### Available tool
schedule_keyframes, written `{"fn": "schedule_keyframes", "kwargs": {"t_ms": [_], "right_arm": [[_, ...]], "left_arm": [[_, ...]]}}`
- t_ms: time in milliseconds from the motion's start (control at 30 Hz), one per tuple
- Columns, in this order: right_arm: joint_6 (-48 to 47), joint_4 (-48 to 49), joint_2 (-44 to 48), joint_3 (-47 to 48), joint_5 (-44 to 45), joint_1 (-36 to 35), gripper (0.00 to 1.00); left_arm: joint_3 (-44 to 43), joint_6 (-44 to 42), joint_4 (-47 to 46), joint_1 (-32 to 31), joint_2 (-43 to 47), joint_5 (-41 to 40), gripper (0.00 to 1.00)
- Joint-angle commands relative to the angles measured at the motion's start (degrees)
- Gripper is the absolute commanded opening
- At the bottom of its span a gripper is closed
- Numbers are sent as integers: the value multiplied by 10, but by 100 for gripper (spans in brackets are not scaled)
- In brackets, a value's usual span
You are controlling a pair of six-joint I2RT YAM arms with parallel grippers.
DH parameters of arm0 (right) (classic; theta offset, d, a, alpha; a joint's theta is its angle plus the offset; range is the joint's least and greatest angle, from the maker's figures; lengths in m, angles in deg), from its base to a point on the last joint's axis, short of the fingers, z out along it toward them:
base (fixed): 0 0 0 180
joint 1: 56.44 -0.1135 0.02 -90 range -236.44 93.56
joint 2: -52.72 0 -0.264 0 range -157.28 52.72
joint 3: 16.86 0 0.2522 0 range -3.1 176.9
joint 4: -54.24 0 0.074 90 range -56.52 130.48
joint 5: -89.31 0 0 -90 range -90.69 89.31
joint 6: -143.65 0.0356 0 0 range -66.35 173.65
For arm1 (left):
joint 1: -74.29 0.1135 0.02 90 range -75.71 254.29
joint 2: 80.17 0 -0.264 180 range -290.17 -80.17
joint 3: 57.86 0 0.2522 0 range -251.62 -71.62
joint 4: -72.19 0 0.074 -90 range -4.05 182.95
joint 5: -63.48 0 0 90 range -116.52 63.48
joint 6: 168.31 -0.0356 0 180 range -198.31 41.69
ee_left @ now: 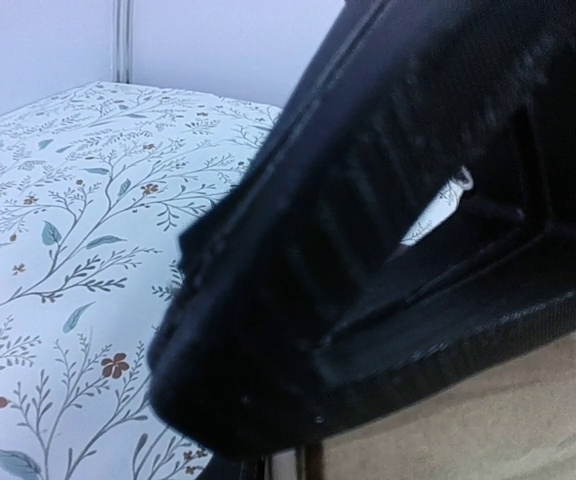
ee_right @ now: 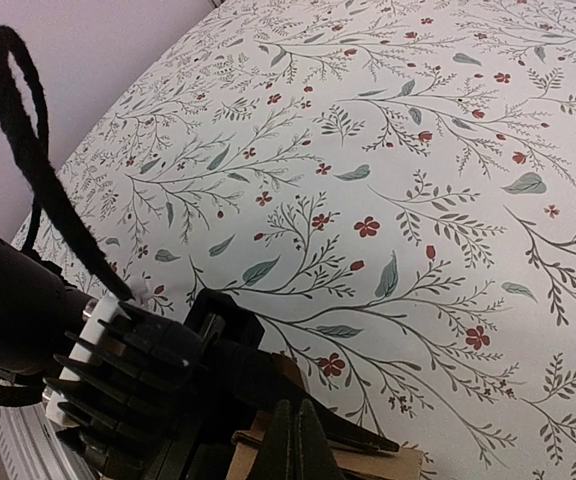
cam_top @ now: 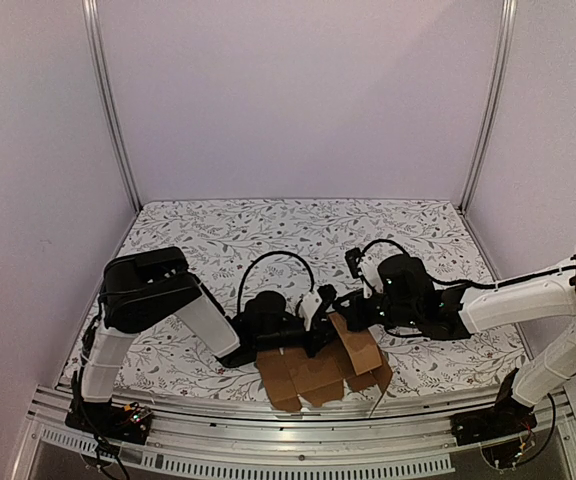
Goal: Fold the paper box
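Pinch by right gripper (ee_right: 295,428), fingers together on paper box (cam_top: 313,372) flap; left gripper (cam_top: 323,303) blurred, grip unclear.

Top camera looks down from behind; wrist cameras sit low, close, sharing the floral cloth (ee_right: 418,150) and paper box (cam_top: 308,375)

Left wrist cam: blurred black bulk (ee_left: 368,250) fills the frame, can't tell whose. Paper box (ee_left: 488,430) is just a tan strip, cut at btm edge. Right wrist cam: box sliver, also cut off at btm. Top cam: left gripper (cam_top: 320,305) & right gripper (cam_top: 346,300) merge, jaws too small to read.
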Motion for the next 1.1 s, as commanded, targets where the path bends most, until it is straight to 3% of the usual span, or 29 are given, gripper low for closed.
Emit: {"fn": "schedule_keyframes", "kwargs": {"t_ms": [0, 167, 300, 700, 1067], "right_arm": [[4, -28, -2, -16, -5, 1, 0], [4, -26, 0, -18, -4, 1, 0], [4, -25, 1, -20, -4, 1, 0], [4, -35, 23, -17, 0, 2, 1], [-5, -129, 106, 31, 19, 1, 38]], "left_arm": [[-22, 6, -7, -1, -12, 32, 15], [-33, 5, 3, -2, -17, 35, 13], [-35, 2, 11, -2, -19, 35, 0], [-11, -39, 42, -6, 21, -31, 0], [20, -72, 92, -8, 76, -221, 0]]}}
